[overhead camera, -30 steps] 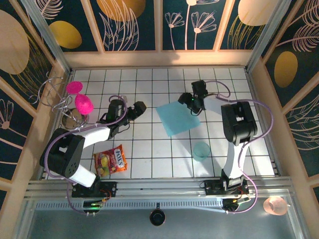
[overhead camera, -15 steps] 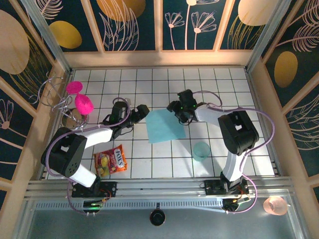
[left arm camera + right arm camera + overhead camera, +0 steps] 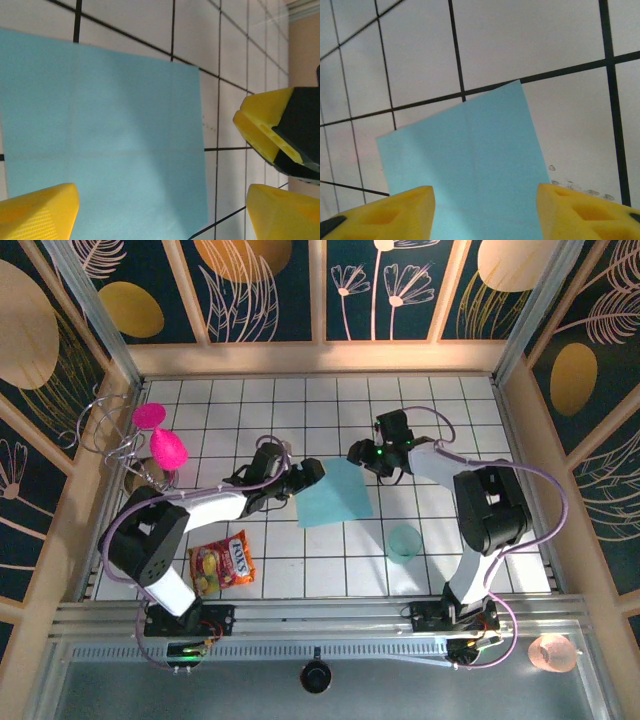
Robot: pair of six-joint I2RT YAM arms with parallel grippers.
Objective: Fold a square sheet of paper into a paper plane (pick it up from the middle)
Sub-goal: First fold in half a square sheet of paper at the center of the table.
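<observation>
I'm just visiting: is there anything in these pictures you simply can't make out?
Top view: the left tool covers the left edge of the square sheet of paper; contact is unclear.
Left wrist view: the frame and a yellow finger cut off the sheet's left and bottom.
Right wrist view: fingers hide the sheet's near edge.
Top view: the small print on the snack bag is too tiny.

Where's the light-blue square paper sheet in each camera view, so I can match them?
Top external: thin light-blue square sheet of paper, at mid-table.
Left wrist: covers the left and centre.
Right wrist: lower centre, one corner pointing up.
Shared landmark: black grid lines of the white tiled table.
</observation>
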